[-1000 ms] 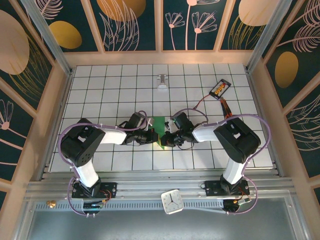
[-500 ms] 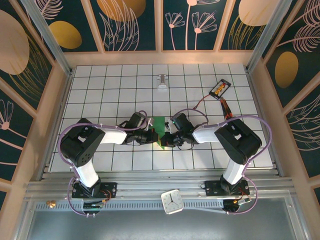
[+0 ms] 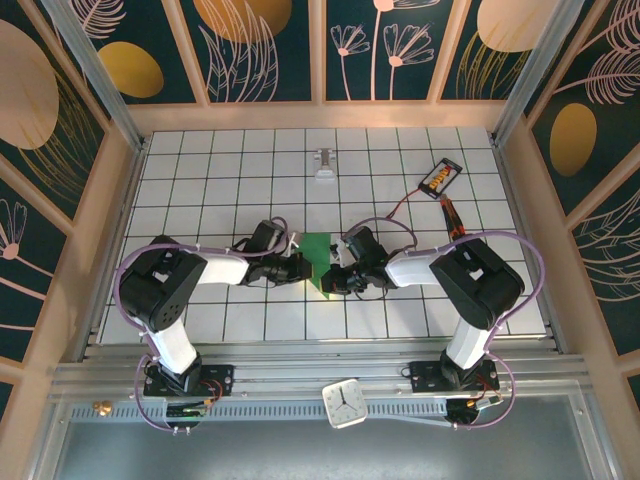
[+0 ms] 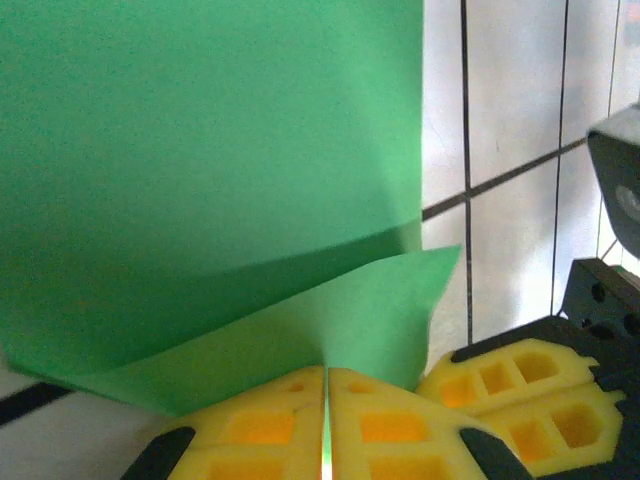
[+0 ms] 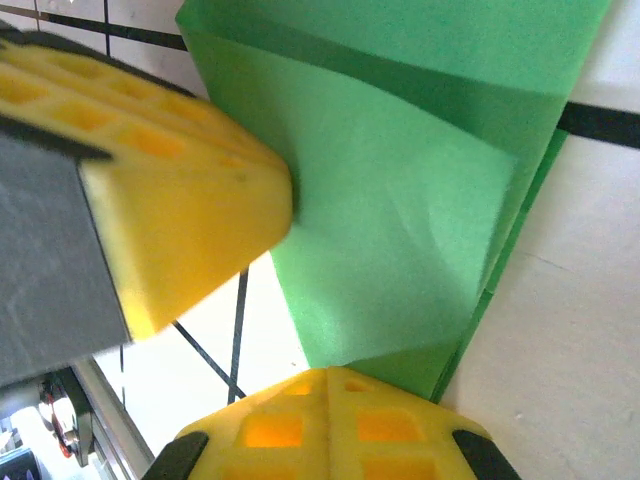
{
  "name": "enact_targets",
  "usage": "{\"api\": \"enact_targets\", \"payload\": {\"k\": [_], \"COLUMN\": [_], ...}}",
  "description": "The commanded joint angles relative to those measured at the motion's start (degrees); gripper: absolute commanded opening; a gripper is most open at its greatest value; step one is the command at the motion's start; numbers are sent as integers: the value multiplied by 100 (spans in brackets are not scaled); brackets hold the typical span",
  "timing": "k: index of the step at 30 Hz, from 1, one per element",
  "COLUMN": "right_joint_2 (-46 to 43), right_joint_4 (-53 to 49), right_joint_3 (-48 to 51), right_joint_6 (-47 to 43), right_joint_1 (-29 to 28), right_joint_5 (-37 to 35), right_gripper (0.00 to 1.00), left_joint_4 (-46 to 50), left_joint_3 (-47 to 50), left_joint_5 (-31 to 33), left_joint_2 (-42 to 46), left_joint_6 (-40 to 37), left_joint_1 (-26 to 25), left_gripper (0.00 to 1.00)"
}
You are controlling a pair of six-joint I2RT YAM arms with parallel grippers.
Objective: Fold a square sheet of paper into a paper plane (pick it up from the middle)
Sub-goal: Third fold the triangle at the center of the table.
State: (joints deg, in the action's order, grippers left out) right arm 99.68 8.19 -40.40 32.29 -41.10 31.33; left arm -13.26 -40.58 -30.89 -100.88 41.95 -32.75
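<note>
The bright green square sheet of paper (image 3: 320, 262) lies partly folded on the white grid table between my two grippers. In the left wrist view the paper (image 4: 200, 150) has a raised flap that runs into my left gripper (image 4: 327, 372), whose yellow fingers are pinched on it with a hairline slit between them. My right gripper (image 5: 328, 372) is shut, and a folded corner of the paper (image 5: 400, 220) ends at its tips. From above, the left gripper (image 3: 299, 268) is at the sheet's left edge. The right gripper (image 3: 333, 280) is at its lower right.
A small white object (image 3: 325, 165) sits at the back middle of the table. An orange and black device (image 3: 440, 177) with a wire and a red-handled tool (image 3: 452, 220) lie at the back right. A white clock (image 3: 347, 402) rests on the front rail.
The left gripper has shifted slightly left, and the green paper now shows wider and flatter between the grippers. The right arm has barely moved.
</note>
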Motion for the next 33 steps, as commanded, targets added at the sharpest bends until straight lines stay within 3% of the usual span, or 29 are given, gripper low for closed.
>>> {"api": "enact_targets", "payload": {"k": [1,21,33], "right_joint_2": [368,269,-261], "right_joint_4": [-1618,-1706,-1767], "right_joint_3": [481,538,664], "right_joint_6": [-74,-118,-279], "right_joint_1": [37,-7,-28], "right_joint_5": [-1223,-1319,-1081], "right_gripper": [0,0,0], "left_joint_4": [229,119,-51], "left_joint_3": [24,63,334], "left_joint_5": [216,383,150], "left_joint_2": [-65,-261,807], "left_joint_6": [-246,-481,-180], "left_joint_1": [221,1029,1066], "left_gripper": [11,13,27]}}
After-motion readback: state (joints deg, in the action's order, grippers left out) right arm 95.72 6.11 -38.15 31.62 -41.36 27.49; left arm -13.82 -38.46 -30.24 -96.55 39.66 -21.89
